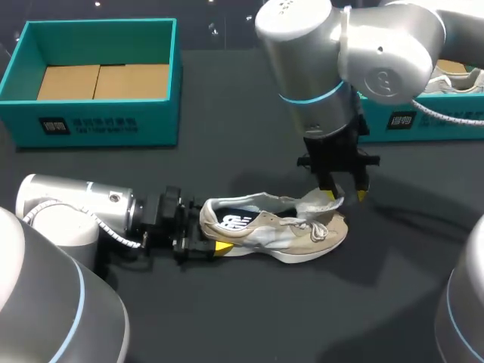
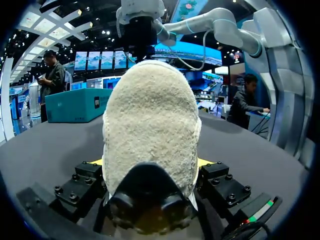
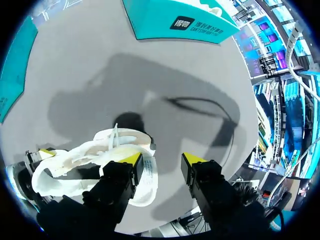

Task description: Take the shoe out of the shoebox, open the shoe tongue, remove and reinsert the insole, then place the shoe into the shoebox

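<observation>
Beige suede lace-up sneaker [image 1: 280, 231]: hold heel in clenched left gripper [image 1: 204, 231], shift spread-open right gripper [image 1: 346, 195] astride tongue [image 1: 318, 203] at 3 o'clock.

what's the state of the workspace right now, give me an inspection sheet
surface: dark table
job's things: beige sneaker on the table near the middle, out of its box; teal shoebox at the far left, open, only its cardboard floor showing
clutter: second teal box at the far right, another shoe inside
grippers: left gripper shut on the sneaker's heel; right gripper open over the toe end, one finger beside the tongue
cables: coiled cable on left arm and on right arm, both off the sneaker
surroundings: nothing seen reaching over the table
</observation>
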Action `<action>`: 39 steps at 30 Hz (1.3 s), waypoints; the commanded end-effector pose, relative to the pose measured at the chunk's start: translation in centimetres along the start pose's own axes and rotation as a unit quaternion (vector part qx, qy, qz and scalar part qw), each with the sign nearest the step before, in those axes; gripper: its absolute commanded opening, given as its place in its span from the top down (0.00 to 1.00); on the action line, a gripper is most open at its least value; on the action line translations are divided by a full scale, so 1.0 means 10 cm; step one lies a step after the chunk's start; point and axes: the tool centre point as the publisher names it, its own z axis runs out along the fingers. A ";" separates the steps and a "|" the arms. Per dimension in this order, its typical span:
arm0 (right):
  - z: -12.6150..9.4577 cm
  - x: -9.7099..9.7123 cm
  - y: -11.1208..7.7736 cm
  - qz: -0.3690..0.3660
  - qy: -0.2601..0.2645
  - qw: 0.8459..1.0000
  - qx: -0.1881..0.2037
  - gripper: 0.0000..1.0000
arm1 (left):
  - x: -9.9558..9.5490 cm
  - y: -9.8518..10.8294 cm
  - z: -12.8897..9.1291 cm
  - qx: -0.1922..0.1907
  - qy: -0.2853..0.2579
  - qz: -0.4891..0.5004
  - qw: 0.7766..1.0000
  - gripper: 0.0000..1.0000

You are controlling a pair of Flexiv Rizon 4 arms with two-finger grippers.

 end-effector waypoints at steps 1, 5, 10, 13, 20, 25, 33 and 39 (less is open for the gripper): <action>-0.44 -0.08 -0.11 -0.016 -0.001 0.999 -0.038 0.52 | 0.01 0.01 0.00 0.000 0.000 0.000 1.000 1.00; -0.72 -0.04 -0.14 -0.048 0.008 0.996 -0.075 0.53 | 0.01 0.01 0.00 0.000 0.000 0.000 1.000 1.00; -0.95 0.02 -0.17 -0.088 0.022 0.990 -0.110 0.62 | 0.01 0.01 0.00 0.000 0.000 0.000 1.000 1.00; -1.10 0.08 -0.19 -0.128 0.035 0.982 -0.135 0.76 | 0.01 0.01 0.00 0.000 0.000 0.000 1.000 1.00; -1.32 0.28 -0.25 -0.258 0.079 0.948 -0.169 1.00 | 0.01 0.01 0.00 0.000 0.000 0.000 1.000 1.00; -1.38 0.52 -0.29 -0.355 0.095 0.915 -0.164 1.00 | 0.01 0.01 0.00 0.000 0.000 0.000 1.000 1.00; -1.30 0.87 -0.36 -0.507 0.116 0.844 -0.128 1.00 | 0.01 0.01 0.00 0.000 0.000 0.000 1.000 1.00; -1.30 0.87 -0.36 -0.507 0.116 0.844 -0.128 1.00 | 0.01 0.01 0.00 0.000 0.000 0.000 1.000 1.00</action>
